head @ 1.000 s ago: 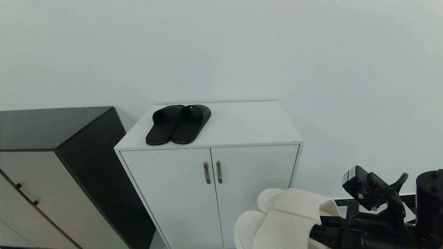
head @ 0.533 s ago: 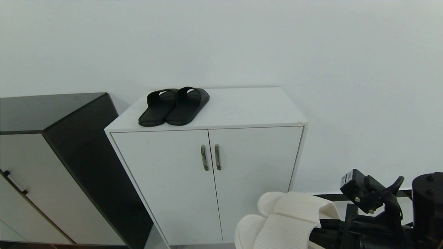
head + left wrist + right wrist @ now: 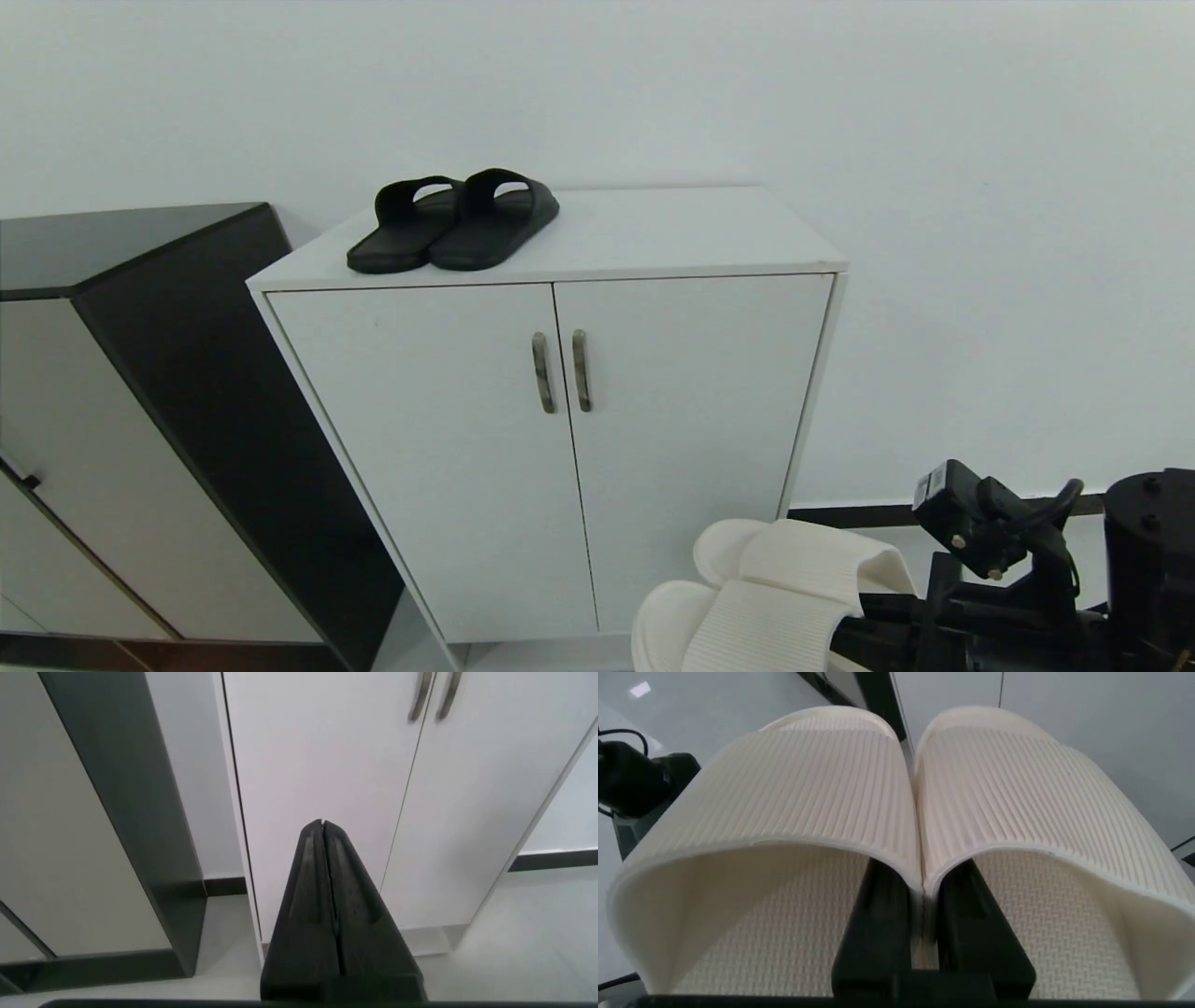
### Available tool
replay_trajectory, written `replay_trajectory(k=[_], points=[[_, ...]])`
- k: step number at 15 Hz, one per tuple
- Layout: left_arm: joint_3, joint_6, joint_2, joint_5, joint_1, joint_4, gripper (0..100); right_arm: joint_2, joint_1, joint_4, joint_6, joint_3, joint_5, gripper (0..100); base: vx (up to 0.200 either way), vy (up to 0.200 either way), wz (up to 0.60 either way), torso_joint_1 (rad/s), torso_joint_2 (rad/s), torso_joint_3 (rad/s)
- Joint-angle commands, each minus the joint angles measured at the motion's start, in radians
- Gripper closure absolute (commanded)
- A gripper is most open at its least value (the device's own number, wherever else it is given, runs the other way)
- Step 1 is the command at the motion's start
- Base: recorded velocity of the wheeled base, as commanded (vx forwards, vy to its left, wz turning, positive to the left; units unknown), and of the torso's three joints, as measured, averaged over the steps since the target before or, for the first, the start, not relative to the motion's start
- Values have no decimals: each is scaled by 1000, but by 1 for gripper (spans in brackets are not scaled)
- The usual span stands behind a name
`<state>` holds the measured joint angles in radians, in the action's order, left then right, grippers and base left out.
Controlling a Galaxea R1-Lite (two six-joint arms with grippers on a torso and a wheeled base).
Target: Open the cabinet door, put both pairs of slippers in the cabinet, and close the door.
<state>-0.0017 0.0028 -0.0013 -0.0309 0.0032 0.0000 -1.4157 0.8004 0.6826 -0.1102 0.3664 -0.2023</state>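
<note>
- As the head camera dropped, the white cabinet (image 3: 597, 233) merely shifted in view: doors (image 3: 691, 420) shut, black slippers (image 3: 455, 222) on top.
- Right gripper (image 3: 922, 924) clamps the cream slippers (image 3: 766, 588); left gripper (image 3: 322, 835), pressed together, faces the doors, ready for opening.

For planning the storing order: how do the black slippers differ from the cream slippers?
The black slippers have smooth straps; the cream slippers have ribbed ones. The black slippers lie on the cabinet top; the cream slippers are gripped by the right end effector. Both pairs sit side by side.
</note>
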Motion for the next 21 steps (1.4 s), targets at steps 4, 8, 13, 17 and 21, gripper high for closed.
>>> replay_trajectory(k=[4,8,13,17,21], points=[[0,0,1,0,0,0,100,-3,2,0,1,-7,-2,100,0,0,0,-138,467,331],[0,0,1,0,0,0,100,0,0,0,1,-9,-2,100,0,100,0,-104,450,350],[0,-1,1,3,0,0,100,-2,0,0,4,-9,-2,100,0,40,0,-33,244,208],[0,40,1,0,0,3,100,-2,0,0,4,-9,-2,100,0,0,0,0,0,0],[0,23,3,-6,0,3,0,1,2,0,6,-10,-2,100,0,0,0,0,0,0]])
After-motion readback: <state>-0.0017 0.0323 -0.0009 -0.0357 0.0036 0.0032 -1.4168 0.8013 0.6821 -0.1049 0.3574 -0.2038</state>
